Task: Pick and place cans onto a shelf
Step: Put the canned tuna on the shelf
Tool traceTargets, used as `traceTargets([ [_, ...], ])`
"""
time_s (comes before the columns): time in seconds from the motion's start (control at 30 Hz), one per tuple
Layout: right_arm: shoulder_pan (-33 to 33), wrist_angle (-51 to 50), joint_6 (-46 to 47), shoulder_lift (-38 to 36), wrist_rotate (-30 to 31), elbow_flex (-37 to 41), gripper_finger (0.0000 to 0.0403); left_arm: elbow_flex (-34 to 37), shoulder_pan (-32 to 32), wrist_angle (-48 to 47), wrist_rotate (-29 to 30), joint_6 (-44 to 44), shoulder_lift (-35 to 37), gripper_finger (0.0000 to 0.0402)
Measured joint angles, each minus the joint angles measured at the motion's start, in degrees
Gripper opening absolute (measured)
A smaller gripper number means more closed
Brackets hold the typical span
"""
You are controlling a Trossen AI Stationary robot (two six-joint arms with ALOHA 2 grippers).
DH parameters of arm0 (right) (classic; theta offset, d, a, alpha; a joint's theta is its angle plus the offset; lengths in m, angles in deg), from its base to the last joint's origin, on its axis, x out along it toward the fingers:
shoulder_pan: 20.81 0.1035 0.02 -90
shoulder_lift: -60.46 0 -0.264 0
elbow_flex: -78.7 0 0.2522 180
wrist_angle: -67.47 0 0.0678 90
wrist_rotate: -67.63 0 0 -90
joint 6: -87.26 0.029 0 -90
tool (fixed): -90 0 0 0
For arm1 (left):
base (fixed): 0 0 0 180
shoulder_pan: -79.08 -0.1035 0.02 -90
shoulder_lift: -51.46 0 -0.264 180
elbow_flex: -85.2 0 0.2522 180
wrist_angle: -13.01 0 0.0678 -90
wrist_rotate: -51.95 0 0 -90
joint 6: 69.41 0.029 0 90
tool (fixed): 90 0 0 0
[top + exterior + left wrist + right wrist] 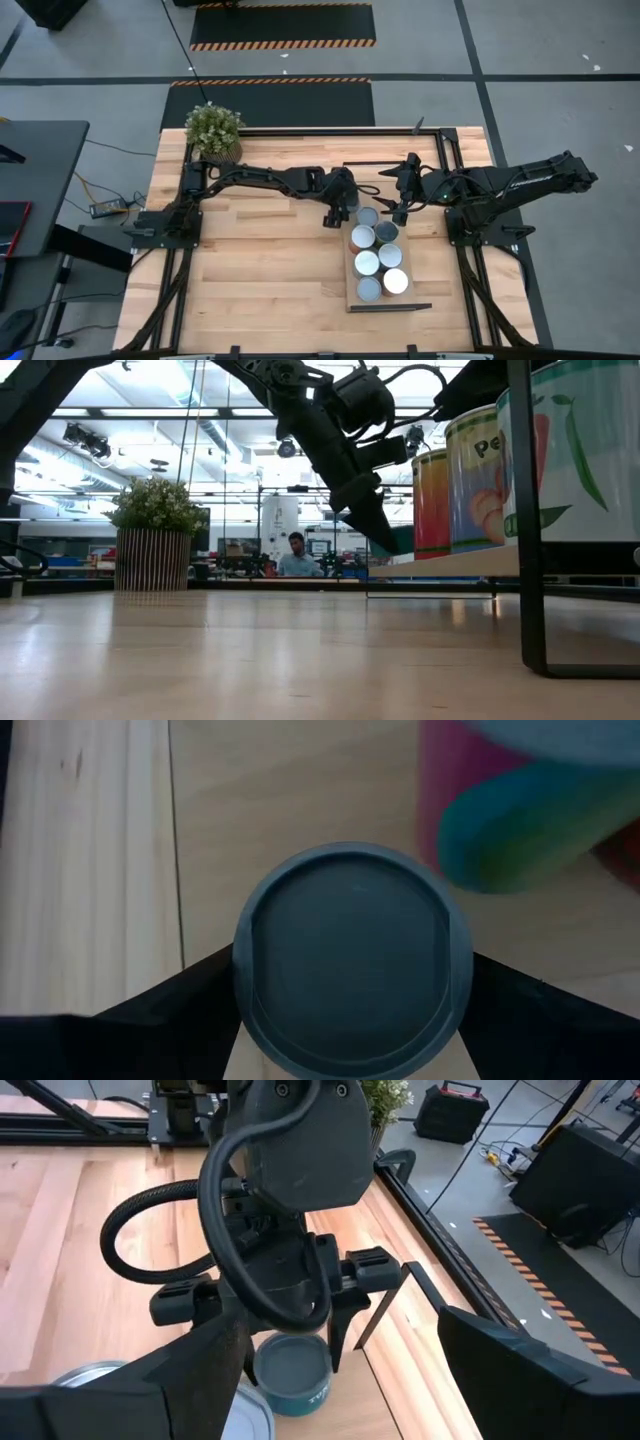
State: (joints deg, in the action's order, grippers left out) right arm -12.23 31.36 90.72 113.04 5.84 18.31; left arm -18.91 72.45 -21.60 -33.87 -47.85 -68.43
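On the shelf seven cans stand in two rows at its near end; just beyond them, toward the shelf's far end, the left gripper has its fingers on both sides of an eighth can — apparently setting it down; whether they clamp it or only flank it I cannot tell; the right gripper hovers beside this can, fingers apart, probably waiting.

Cans on the light-wood shelf show silver and blue-grey tops; their sides carry orange, green and peach prints (one teal). The surface is pale wood.
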Motion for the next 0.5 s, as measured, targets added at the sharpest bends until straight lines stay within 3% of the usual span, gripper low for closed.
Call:
traceTargets([
  [0.2,0.0,0.0,0.0,0.0,0.0,0.0,0.0334,0.0,0.0,-0.5,4.6,0.1,0.0,0.0316],
  [0.5,0.0,0.0,0.5,0.0,0.0,0.0,0.0334,0.0,0.1,0.3,3.6,-0.4,0.0,0.0318],
])
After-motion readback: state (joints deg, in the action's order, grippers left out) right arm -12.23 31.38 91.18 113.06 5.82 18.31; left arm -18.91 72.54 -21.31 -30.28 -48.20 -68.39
